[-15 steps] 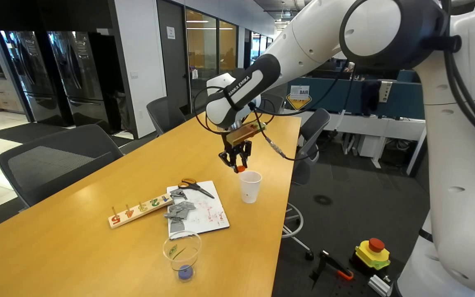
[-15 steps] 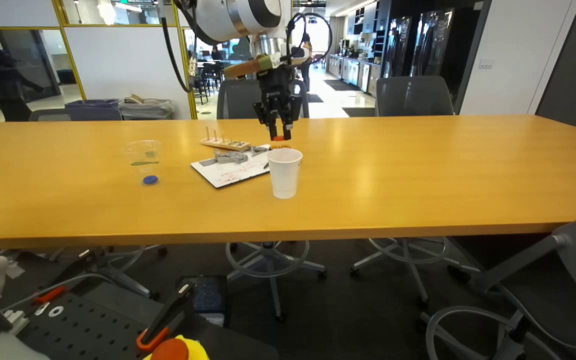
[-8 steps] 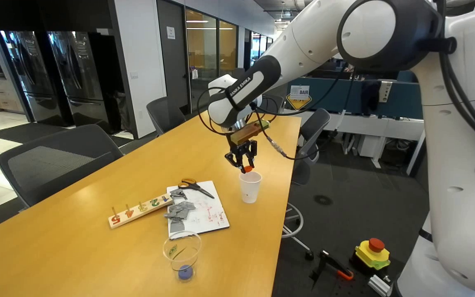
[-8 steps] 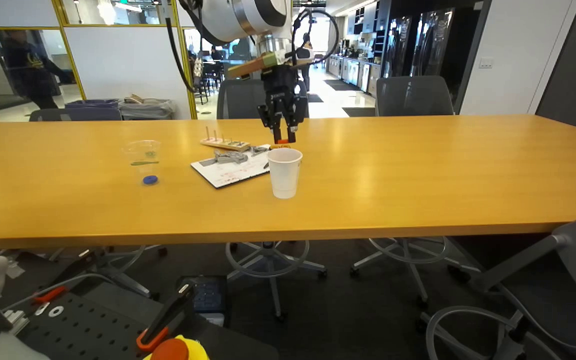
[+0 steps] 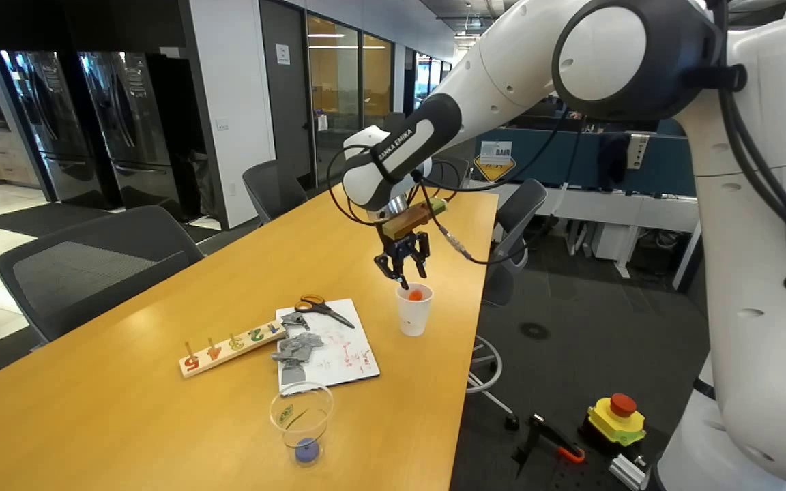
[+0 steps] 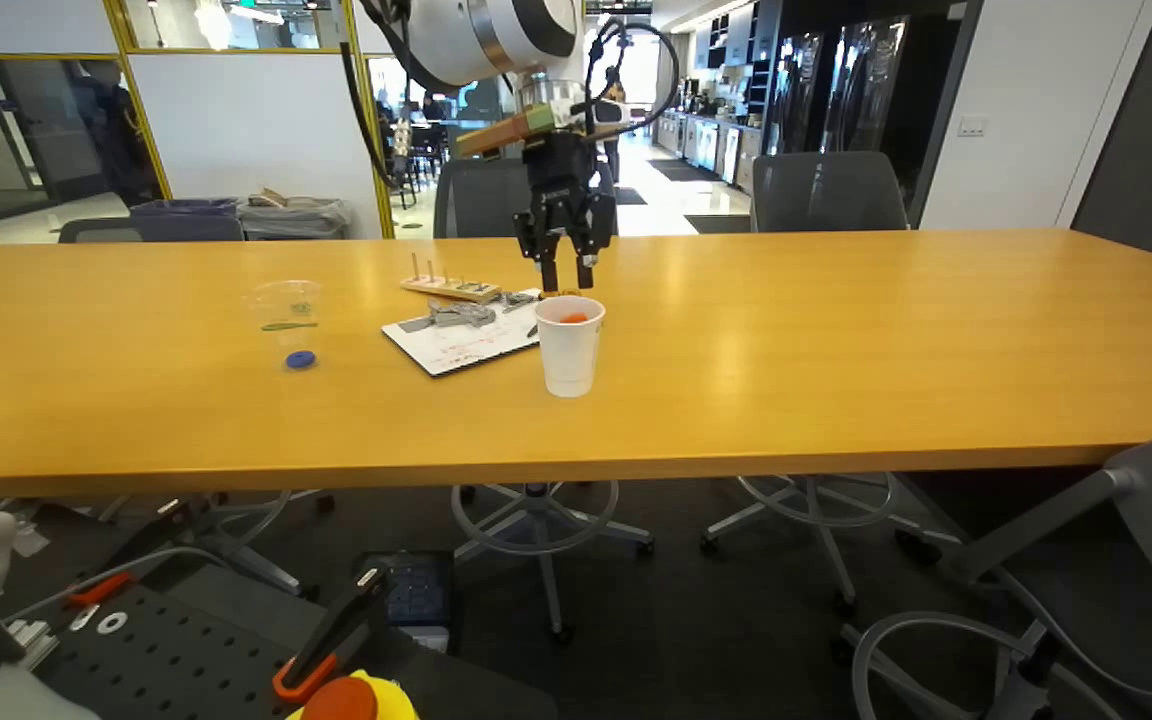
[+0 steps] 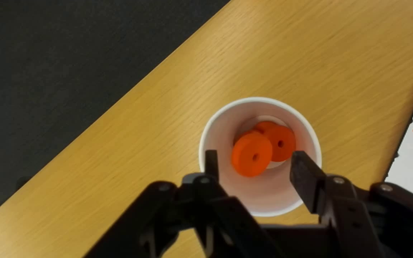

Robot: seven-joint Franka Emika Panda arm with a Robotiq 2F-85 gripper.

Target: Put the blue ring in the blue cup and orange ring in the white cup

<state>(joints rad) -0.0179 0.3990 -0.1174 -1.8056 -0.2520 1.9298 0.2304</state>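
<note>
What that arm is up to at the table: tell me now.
A robot gripper has just let go of an orange ring, and it now hangs open and holding nothing over the white cup. That ring is inside the cup, with other orange rings beneath it; whether it has fully settled is hard to tell. The blue ring lies at the bottom of the see-through cup, so both colours are in their cups.

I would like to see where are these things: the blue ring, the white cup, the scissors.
Blue ring (image 5: 307, 451): in an exterior view, on its flat face.
White cup (image 6: 568, 355): in an exterior view, on its outer wall.
Scissors (image 5: 327, 311): in an exterior view, where handles meet blades.
</note>
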